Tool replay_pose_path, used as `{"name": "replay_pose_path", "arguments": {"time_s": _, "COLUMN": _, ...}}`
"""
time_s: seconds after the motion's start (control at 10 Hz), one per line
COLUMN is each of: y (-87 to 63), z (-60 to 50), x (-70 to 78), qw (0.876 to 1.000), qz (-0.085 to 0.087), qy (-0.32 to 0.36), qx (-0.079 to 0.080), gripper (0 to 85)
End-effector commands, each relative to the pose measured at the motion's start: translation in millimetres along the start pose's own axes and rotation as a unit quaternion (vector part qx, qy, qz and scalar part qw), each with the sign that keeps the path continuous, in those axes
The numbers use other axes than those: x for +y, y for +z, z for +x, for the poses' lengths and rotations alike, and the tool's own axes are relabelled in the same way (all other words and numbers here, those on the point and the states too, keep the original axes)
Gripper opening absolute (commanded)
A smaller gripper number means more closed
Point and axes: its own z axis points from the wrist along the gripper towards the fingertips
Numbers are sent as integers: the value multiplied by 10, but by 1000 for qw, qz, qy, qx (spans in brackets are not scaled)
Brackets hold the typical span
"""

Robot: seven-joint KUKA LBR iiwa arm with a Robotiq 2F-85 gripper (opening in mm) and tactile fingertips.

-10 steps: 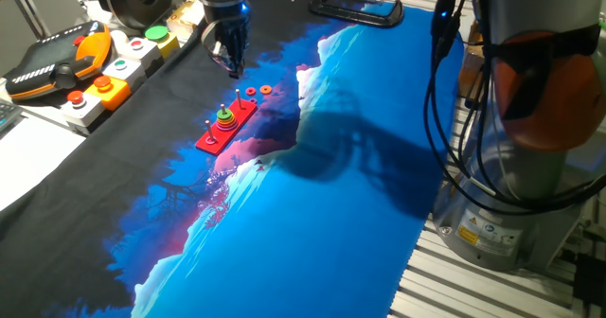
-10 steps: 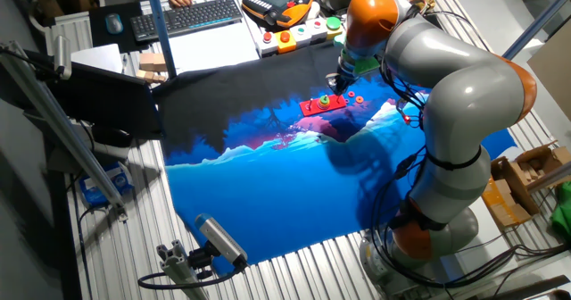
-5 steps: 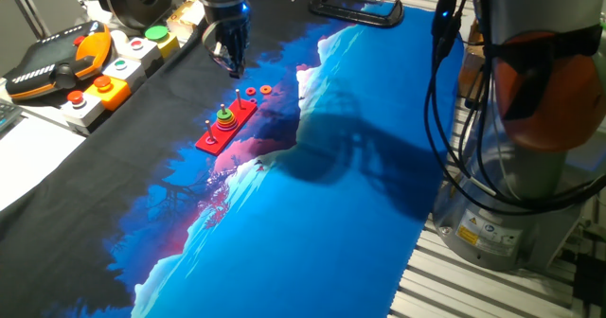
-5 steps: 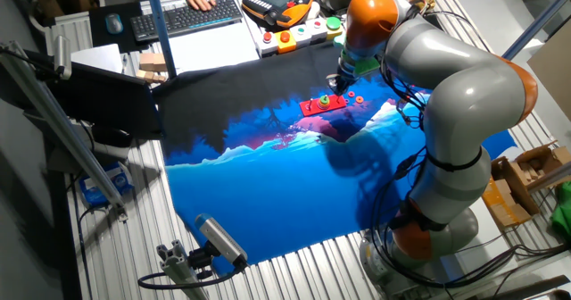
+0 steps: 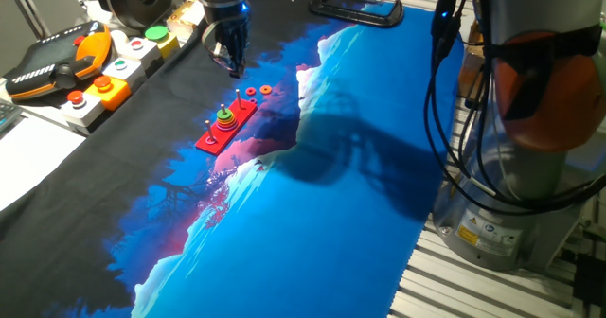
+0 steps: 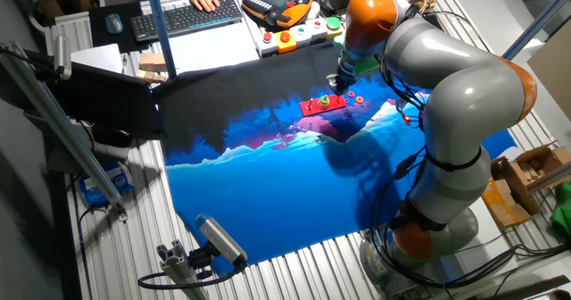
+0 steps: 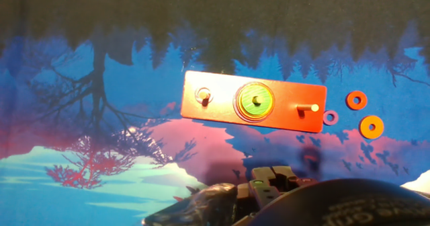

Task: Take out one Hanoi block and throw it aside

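A long red peg board (image 7: 295, 110) lies on the blue printed cloth, with a stack topped by a green ring (image 7: 254, 102) on its middle peg. Right of the board, two Hanoi rings lie flat on the cloth, one red (image 7: 357, 100) and one orange (image 7: 371, 126), with a tiny purple ring (image 7: 330, 117) beside them. They show as red dots (image 5: 266, 90) past the board's (image 5: 213, 138) far end. My gripper (image 5: 234, 70) hangs above the cloth by the board's near edge, left of these rings, apart from them. Its fingers (image 7: 270, 174) stand together, with nothing seen between them.
A control box with coloured buttons (image 5: 114, 72) and an orange-black teach pendant (image 5: 57, 62) sit on the table's left. A black clamp (image 5: 355, 10) holds the cloth's far edge. The arm's grey base (image 5: 530, 167) and cables stand at the right. A keyboard (image 6: 192, 16) lies beyond.
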Motion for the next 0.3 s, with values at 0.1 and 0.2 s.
{"name": "replay_pose_path", "arguments": {"time_s": 0.1, "y": 2, "z": -2, "x": 0, "qw": 1000, "qz": 1, "qy": 1, "qx": 0, "gripper": 7}}
{"name": "replay_pose_path", "arguments": {"time_s": 0.2, "y": 3, "z": -3, "x": 1, "qw": 1000, "qz": 1, "qy": 1, "qx": 0, "gripper": 7}}
